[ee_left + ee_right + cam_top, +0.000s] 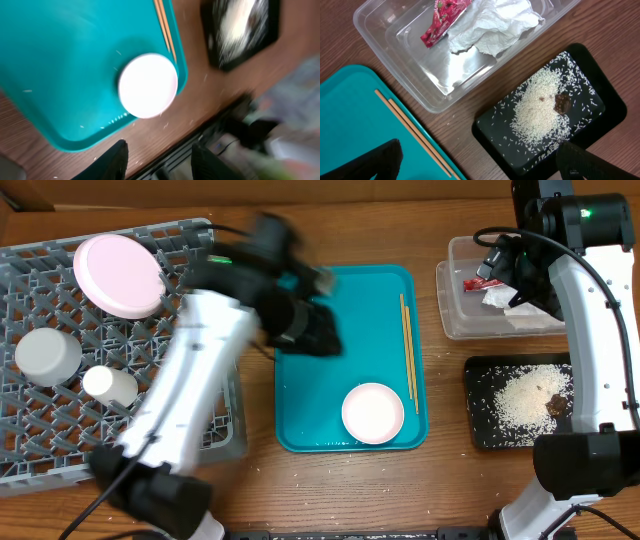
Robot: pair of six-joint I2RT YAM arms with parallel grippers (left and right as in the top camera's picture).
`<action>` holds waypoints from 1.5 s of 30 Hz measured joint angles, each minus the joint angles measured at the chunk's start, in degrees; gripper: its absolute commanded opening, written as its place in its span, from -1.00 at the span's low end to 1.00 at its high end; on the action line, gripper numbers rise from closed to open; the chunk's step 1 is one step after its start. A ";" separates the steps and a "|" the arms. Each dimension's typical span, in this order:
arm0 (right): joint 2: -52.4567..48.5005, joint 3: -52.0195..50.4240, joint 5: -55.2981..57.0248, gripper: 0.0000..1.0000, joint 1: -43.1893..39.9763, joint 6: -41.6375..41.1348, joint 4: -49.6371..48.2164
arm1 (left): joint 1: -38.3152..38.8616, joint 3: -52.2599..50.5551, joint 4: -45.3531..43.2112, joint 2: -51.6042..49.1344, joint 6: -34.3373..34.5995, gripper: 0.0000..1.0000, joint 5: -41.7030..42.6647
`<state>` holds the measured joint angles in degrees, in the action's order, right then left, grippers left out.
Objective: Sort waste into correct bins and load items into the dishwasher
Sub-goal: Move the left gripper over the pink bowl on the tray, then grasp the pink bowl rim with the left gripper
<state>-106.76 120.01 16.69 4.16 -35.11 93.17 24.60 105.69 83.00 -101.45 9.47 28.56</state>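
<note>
Nearest you on the bench (450,480), the small white dish (373,412) sits in the front right corner of the teal tray (300,410), close against its raised lip. That lip will crowd any grasp from that side.

To the right, the black tray (480,430) holds the rice (530,395) and the brown scrap (553,405).

On the left, the white cup (110,385) and then the grey bowl (47,353) stand in the rack (40,430).

Further back, the chopsticks (408,345) lie along the teal tray's right edge, just beside the dish, so watch them.

Your left claw (159,150) hangs over this tray with its fingers apart and empty. The dish lies ahead of it and is probably your next pick.

Beyond the black tray, the clear tub (460,320) holds the red wrapper (472,283) and the napkin (497,298), so the waste looks sorted.

Your right claw (480,150) is spread wide above these two bins, holding nothing.

Farthest off, the pink plate (118,275) rests in the rack's back corner.
</note>
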 measured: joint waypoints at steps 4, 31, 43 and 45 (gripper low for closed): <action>-0.02 0.00 0.04 1.00 -0.02 0.00 0.00 | 11.82 0.00 -1.16 -5.57 -0.42 -0.30 -3.82; 0.00 0.00 0.02 1.00 0.00 0.02 0.00 | 29.09 -2.16 -10.84 -23.71 12.61 -0.38 -18.84; 0.00 0.00 0.02 1.00 0.00 0.00 0.02 | 30.56 -8.52 -15.23 -23.78 15.45 -0.77 -19.45; 0.00 0.00 0.00 1.00 -0.02 -0.02 0.02 | 30.56 -8.52 -16.00 -23.78 15.65 -0.92 -19.58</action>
<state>-106.76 120.01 16.69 4.14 -35.14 93.19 55.16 97.17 67.00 -125.23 25.12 8.97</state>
